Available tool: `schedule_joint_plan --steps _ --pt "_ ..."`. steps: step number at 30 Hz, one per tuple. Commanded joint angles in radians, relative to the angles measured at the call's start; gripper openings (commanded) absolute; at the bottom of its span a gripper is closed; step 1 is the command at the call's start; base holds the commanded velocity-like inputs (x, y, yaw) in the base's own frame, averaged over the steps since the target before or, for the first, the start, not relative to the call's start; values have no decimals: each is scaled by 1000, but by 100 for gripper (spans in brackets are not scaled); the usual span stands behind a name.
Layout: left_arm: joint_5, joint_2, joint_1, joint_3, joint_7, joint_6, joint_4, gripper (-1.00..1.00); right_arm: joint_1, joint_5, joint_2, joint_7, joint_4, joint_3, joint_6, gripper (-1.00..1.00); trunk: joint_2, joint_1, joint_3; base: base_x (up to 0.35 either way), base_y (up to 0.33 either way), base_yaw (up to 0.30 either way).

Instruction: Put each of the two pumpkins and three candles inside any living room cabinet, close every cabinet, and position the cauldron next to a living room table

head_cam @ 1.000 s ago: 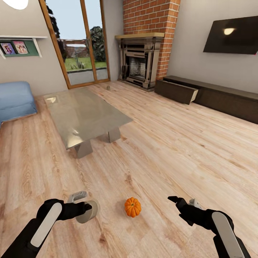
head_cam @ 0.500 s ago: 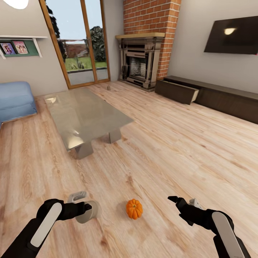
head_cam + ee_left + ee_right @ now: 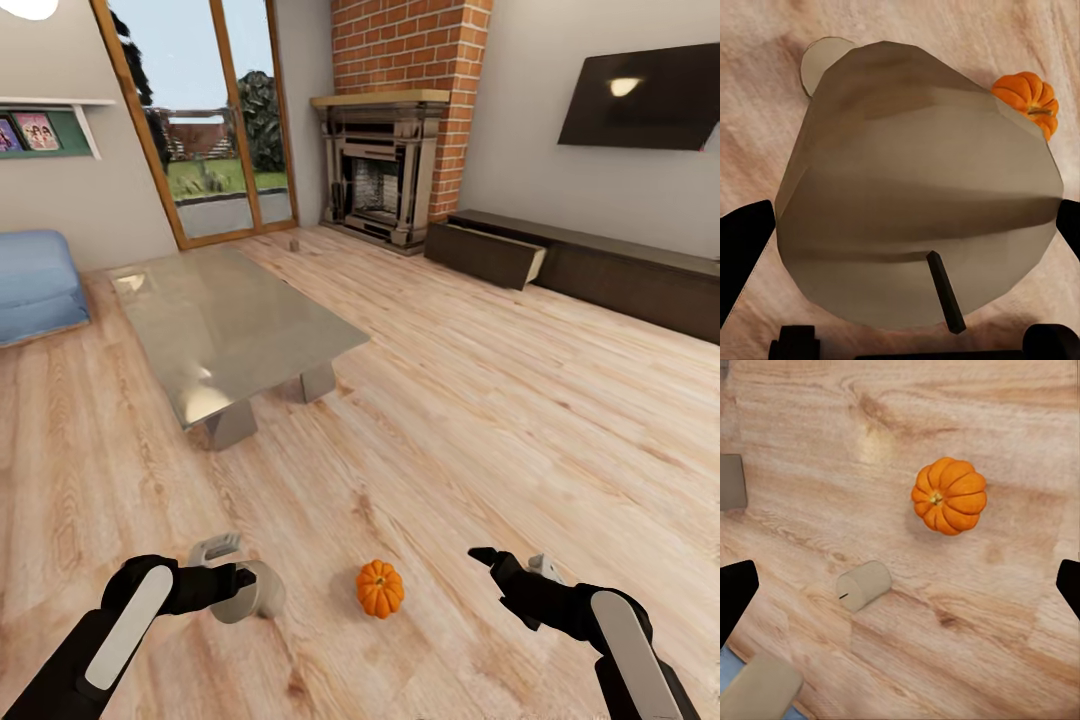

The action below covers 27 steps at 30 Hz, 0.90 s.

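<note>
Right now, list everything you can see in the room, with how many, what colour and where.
pumpkin: one, orange, on the floor between the two grippers
held candle: one, pale beige-grey, in the left gripper
loose candle: one, beige, lying on its side on the floor near the pumpkin
cabinet: one, dark brown, along the right wall, one drawer pulled open
coffee table: one, glass top, left of centre
fireplace: one, brick chimney, far wall
television: one, black, on the right wall
sofa: one, blue, far left
glass door: wood-framed, far wall
left gripper: black, shut on the held candle
right gripper: black, open, empty
</note>
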Motion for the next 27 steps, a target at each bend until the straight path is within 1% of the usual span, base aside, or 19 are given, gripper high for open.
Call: schedule_joint_plan --steps 1,8,14,24,27 --pt "13 1 0 -2 10 1 -1 -100 -1 -10 0 -10 -1 -1 2 100 0 0 -1 9 59 -234" --pt "13 1 -1 -2 10 1 -2 -100 -1 -10 0 -13 -1 0 2 100 0 0 -5 3 28 -240" --pt "13 1 0 -2 10 1 -2 -100 -1 -10 0 -14 -1 0 2 100 0 0 -9 61 159 -227" --pt "13 0 0 -2 10 1 -1 -100 -1 -12 0 -8 -1 -2 2 100 0 0 -15 7 22 -206" --pt "13 0 0 -2 10 1 -1 -100 -1 -12 -1 -7 -1 -2 2 100 0 0 -16 67 187 -204"
